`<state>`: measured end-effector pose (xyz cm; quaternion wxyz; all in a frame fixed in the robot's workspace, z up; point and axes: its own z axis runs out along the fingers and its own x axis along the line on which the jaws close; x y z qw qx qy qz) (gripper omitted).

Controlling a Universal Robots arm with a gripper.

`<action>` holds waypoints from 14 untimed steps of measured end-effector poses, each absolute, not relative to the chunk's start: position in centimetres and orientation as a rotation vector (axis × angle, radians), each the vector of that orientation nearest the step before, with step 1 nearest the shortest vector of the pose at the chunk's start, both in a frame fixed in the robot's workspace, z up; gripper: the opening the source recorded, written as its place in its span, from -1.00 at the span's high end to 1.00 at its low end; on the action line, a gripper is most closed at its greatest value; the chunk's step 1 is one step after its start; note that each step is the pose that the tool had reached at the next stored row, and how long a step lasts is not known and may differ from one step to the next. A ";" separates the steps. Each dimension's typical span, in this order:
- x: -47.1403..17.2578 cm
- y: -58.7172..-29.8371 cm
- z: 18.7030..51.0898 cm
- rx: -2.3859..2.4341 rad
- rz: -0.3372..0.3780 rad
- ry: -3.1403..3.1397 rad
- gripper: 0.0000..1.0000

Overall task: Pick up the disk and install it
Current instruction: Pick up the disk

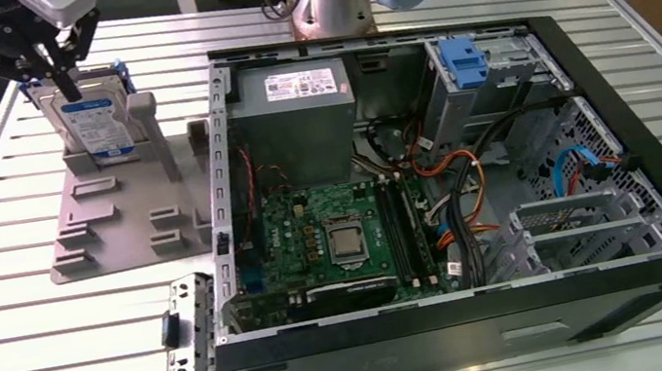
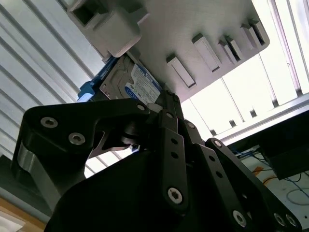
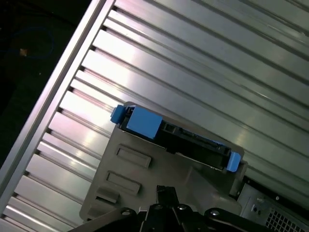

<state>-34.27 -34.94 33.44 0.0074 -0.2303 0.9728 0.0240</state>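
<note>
We list the gripper [image 1: 68,89] at the upright blue-railed silver disk [image 1: 99,127]'s top edge, in a grey slotted holder [image 1: 113,223] beside the case [image 1: 457,322]; it is shut and holds nothing.

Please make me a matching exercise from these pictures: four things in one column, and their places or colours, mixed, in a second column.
1 disk
2 gripper
3 power supply box
4 motherboard

A green, lying flat in the open case
B grey with a white sticker, inside the case
C upright in the grey holder
D just over the disk's top

Pairs: 1-C, 2-D, 3-B, 4-A
</note>
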 end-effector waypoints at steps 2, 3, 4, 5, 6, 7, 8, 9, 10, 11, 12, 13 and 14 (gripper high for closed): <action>-34.3 -34.9 33.4 -0.748 0.075 3.036 0.80; -34.3 -34.9 33.4 -0.762 0.075 3.032 0.80; -34.3 -34.9 33.4 -0.776 0.076 3.029 0.80; -34.3 -34.9 33.4 -0.790 0.076 3.026 0.80; -34.3 -34.9 33.4 -0.804 0.076 3.022 0.80; -34.3 -34.9 33.4 -0.818 0.076 3.019 0.80; -34.3 -34.9 33.4 -0.833 0.076 3.015 0.80; -34.3 -34.9 33.4 -0.847 0.076 3.011 0.80; -34.3 -34.9 33.4 -0.861 0.076 3.007 0.80; -34.3 -34.9 33.4 -0.875 0.076 3.003 0.80; -34.3 -34.9 33.4 -0.889 0.076 3.000 0.80; -34.3 -34.9 33.4 -0.903 0.076 2.996 0.80; -34.3 -34.9 33.4 -0.916 0.076 2.992 0.80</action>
